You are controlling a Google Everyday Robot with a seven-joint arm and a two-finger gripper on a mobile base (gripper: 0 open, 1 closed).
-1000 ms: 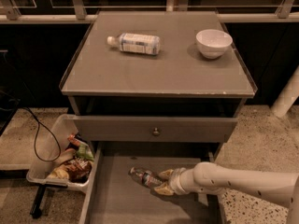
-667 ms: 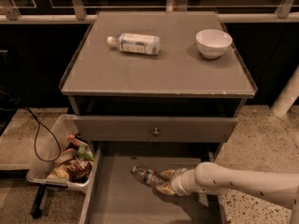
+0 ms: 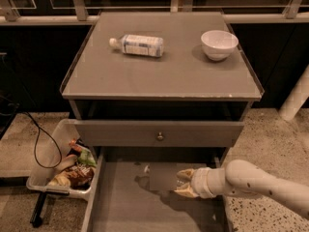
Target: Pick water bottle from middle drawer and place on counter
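Observation:
The water bottle (image 3: 157, 174), small and clear, lies sideways in the open middle drawer (image 3: 125, 207) with its cap to the left. My gripper (image 3: 185, 182) reaches in from the right on a white arm. Its tan fingers are closed around the bottle's base end, one above and one below, and hold it above the drawer floor. The counter (image 3: 164, 76) is the grey top of the cabinet above.
On the counter lie a bottle with a wide white label (image 3: 137, 45) and a white bowl (image 3: 219, 43). A closed drawer front with a round knob (image 3: 159, 135) overhangs the open drawer. A plastic tray of snacks (image 3: 67, 170) and a black cable (image 3: 41, 144) are on the floor at left.
The gripper has moved up and slightly right, and the water bottle has moved with it, its cap end now higher in view.

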